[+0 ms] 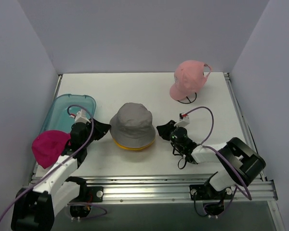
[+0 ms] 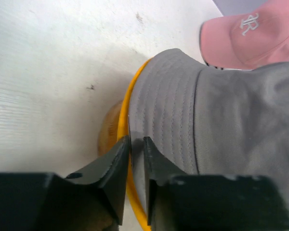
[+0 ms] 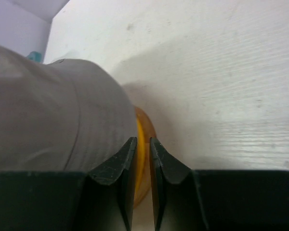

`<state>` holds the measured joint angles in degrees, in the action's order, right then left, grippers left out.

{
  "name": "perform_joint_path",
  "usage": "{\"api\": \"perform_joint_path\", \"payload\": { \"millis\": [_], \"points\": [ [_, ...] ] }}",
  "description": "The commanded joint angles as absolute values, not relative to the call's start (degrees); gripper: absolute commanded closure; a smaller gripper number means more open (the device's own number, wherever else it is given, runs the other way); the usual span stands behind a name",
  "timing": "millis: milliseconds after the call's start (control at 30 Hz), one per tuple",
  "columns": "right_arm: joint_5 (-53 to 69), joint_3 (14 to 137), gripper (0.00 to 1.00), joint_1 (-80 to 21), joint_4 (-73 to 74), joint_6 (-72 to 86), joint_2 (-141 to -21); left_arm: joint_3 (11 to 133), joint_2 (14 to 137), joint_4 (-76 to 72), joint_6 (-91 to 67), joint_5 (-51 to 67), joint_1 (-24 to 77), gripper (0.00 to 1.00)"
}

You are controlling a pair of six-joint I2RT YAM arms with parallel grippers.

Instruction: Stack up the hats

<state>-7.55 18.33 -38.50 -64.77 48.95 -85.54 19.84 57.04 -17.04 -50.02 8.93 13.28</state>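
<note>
The grey bucket hat [image 1: 132, 124] sits on the yellow bucket hat, of which only the brim [image 1: 130, 146] shows. My left gripper [image 1: 106, 129] is at the stack's left edge, its jaws slightly open at the grey brim [image 2: 149, 106], with the yellow brim [image 2: 124, 115] beside it. My right gripper [image 1: 161, 130] is at the right edge, its jaws nearly together. The yellow brim [image 3: 140, 139] and the wooden stand show in the slit, and the grey hat [image 3: 62, 115] lies left of it. The light pink cap [image 1: 188, 79] stands at the back right. The magenta cap [image 1: 49, 147] lies at the left.
A teal tray [image 1: 70, 108] lies at the back left, partly under the magenta cap. A wooden stand [image 2: 108, 127] shows under the stacked hats and also in the right wrist view [image 3: 147, 132]. The pink cap rests on a thin black wire stand [image 1: 188, 100]. White walls enclose the table.
</note>
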Motion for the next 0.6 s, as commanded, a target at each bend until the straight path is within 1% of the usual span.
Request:
{"api": "perform_joint_path", "payload": {
  "millis": [0, 33, 100, 200, 233, 300, 400, 433, 567],
  "points": [
    [-14.1, 19.0, 0.83, -38.9, -54.8, 45.6, -80.3, 24.9, 48.7, -3.7, -46.6, 3.4, 12.6, 0.66],
    [-14.6, 18.9, 0.78, -39.1, -53.8, 45.8, -79.2, 25.3, 46.7, 0.3, -46.5, 2.8, 12.6, 0.63],
    [-16.2, 19.2, 0.74, -39.7, -49.7, 46.0, -75.7, 26.0, 40.4, 5.1, -46.8, 1.5, 12.7, 0.59],
    [-18.5, 20.6, 0.71, -40.6, -43.7, 46.8, -71.1, 25.7, 33.8, 8.4, -47.6, 2.6, 12.9, 0.57],
    [-20.0, 21.7, 0.71, -41.5, -40.0, 47.1, -70.0, 25.6, 32.9, 9.0, -48.2, 3.3, 12.9, 0.57],
    [-21.2, 22.1, 0.72, -42.9, -38.2, 47.0, -66.8, 24.9, 31.5, 8.1, -48.8, 5.3, 13.4, 0.57],
    [-21.8, 22.1, 0.72, -46.2, -37.1, 46.1, -62.9, 20.8, 33.3, 0.5, -50.5, 10.4, 15.5, 0.57],
    [-21.5, 22.1, 0.71, -47.0, -37.1, 45.7, -62.0, 18.7, 34.4, -4.3, -51.0, 11.2, 16.3, 0.57],
    [-22.8, 21.8, 0.72, -52.8, -36.0, 44.5, -58.5, 16.5, 43.0, -10.4, -49.5, 9.9, 20.0, 0.56]
  ]
}}
